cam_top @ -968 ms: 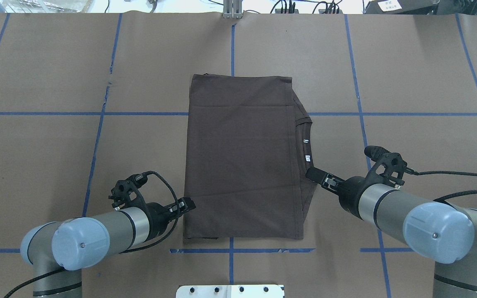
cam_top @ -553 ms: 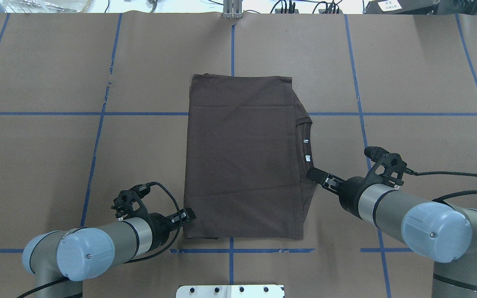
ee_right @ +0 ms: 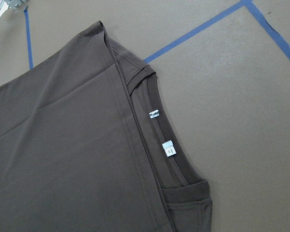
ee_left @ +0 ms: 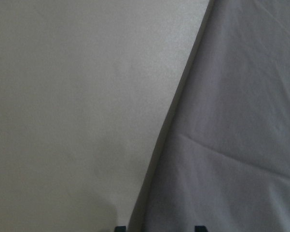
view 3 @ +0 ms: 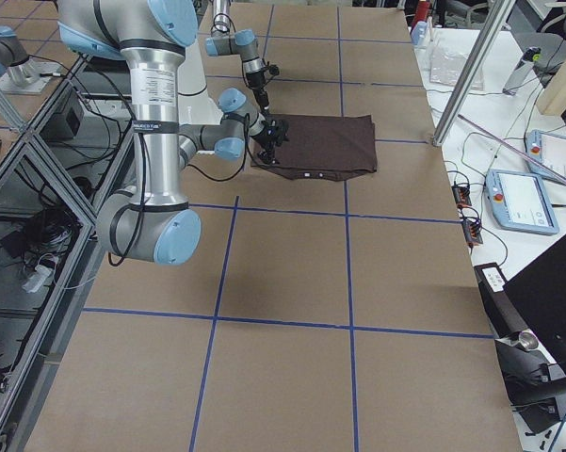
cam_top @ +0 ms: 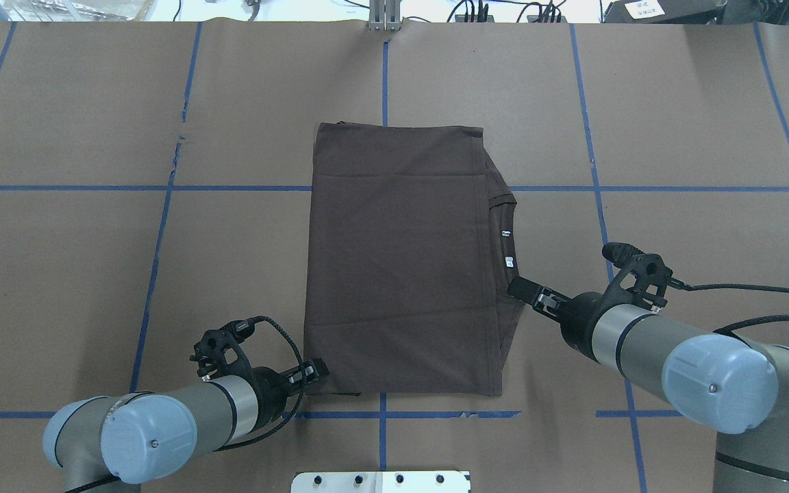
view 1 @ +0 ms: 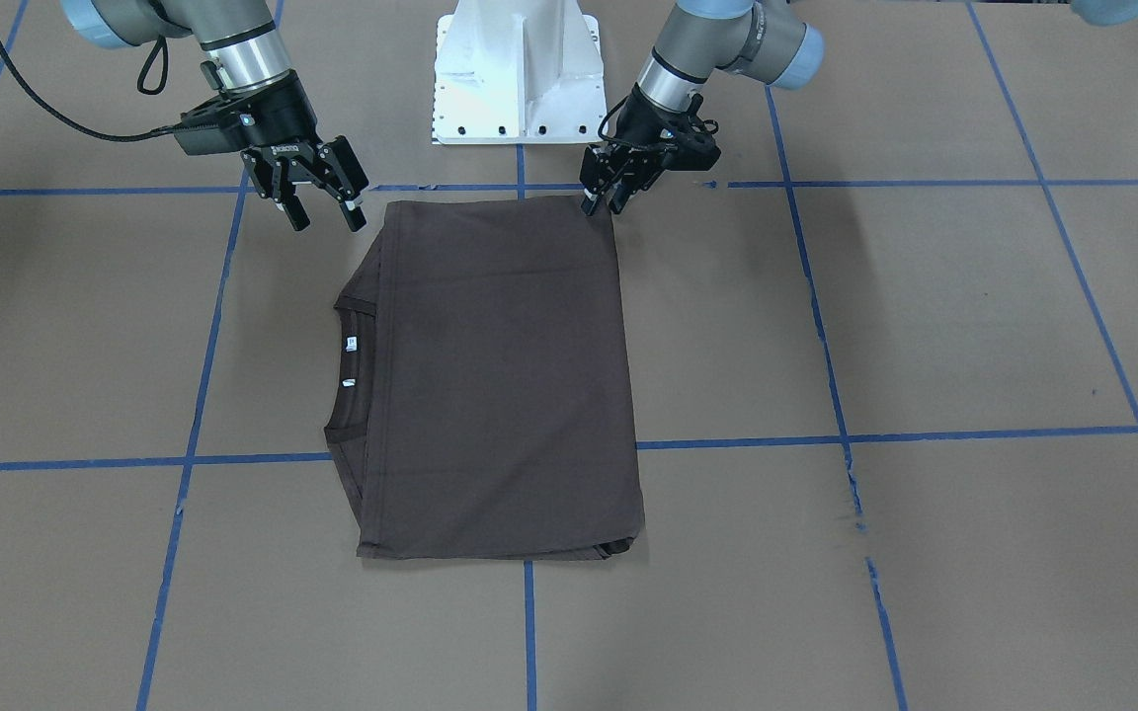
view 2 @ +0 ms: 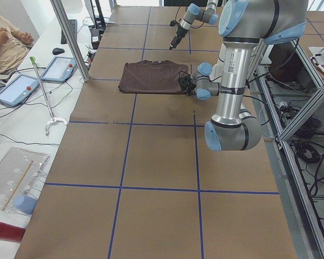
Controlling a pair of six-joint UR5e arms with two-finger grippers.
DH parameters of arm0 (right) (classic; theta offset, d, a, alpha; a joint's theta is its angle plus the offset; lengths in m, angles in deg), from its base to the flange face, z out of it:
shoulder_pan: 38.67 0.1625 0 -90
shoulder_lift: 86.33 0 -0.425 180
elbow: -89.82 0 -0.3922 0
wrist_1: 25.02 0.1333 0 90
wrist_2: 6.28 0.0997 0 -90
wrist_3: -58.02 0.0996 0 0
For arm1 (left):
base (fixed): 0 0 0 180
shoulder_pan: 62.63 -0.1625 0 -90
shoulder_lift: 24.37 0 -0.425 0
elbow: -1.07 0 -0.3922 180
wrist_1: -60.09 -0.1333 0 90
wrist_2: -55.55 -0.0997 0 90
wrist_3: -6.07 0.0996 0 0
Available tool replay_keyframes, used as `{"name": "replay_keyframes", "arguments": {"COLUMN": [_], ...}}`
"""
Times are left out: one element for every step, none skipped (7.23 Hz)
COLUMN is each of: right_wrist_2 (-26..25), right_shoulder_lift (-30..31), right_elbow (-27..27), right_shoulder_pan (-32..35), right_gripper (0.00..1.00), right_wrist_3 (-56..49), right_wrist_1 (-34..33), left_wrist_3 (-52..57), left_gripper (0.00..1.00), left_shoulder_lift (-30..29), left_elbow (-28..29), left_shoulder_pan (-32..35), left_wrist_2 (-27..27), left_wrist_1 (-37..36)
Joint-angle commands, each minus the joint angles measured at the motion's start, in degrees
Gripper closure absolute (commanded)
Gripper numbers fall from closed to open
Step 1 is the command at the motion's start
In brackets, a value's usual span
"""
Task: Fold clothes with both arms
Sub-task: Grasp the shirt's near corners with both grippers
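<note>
Seen from across the table, the dark grey-brown T-shirt (view 1: 500, 375) lies flat in the middle of the brown paper-covered table (view 1: 925, 326). It is folded into a long rectangle, with one short end close to the robot-side edge, just in front of the white base pedestal (view 1: 520, 69). Its ribbed collar (view 1: 357, 363) shows along the side toward the robot's right and carries two small white tags (view 1: 351, 344). The left gripper (view 1: 605, 202) is down at the shirt's corner by the robot-side edge, its fingers a little apart at the hem. The right gripper (view 1: 327, 212) hangs just off the other corner at that end, fingers spread wide and holding nothing. From overhead, the shirt straddles the table's centre line of blue tape (cam_top: 382, 438); the left claw touches the shirt's left corner and the right claw overlaps the collar-side edge just below the tags. From the table's left end, the near arm reaches low to the shirt and the far arm's claw points down over its far side. The right-end view shows the same, with near and far swapped. In the left wrist view the shirt's straight edge runs on a diagonal, cloth on the right and bare paper on the left. Two dark fingertips (ee_left: 199, 228) at the bottom stand apart, the edge between them. The right wrist view looks down on the collar, both tags and the folded layer's hem.
</note>
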Motion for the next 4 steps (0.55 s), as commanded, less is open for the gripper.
{"name": "replay_keyframes", "arguments": {"right_wrist_2": [-0.16, -0.16, -0.16, -0.16], "right_shoulder_lift": [0.0, 0.0, 0.0, 0.0], "right_elbow": [0.03, 0.03, 0.03, 0.03], "right_shoulder_pan": [0.0, -0.09, -0.09, -0.09], "right_gripper": [0.02, 0.02, 0.02, 0.02], "right_wrist_3": [0.03, 0.03, 0.03, 0.03], "right_wrist_1": [0.16, 0.16, 0.16, 0.16], "left_wrist_3": [-0.22, -0.14, -0.14, -0.14], "left_gripper": [0.55, 0.56, 0.55, 0.54], "left_shoulder_lift": [-0.04, 0.05, 0.05, -0.04], "left_elbow": [0.09, 0.09, 0.09, 0.09], "left_shoulder_pan": [-0.24, -0.24, -0.24, -0.24], "left_wrist_2": [-0.45, -0.45, -0.45, -0.45], "left_wrist_1": [-0.09, 0.0, 0.0, -0.09]}}
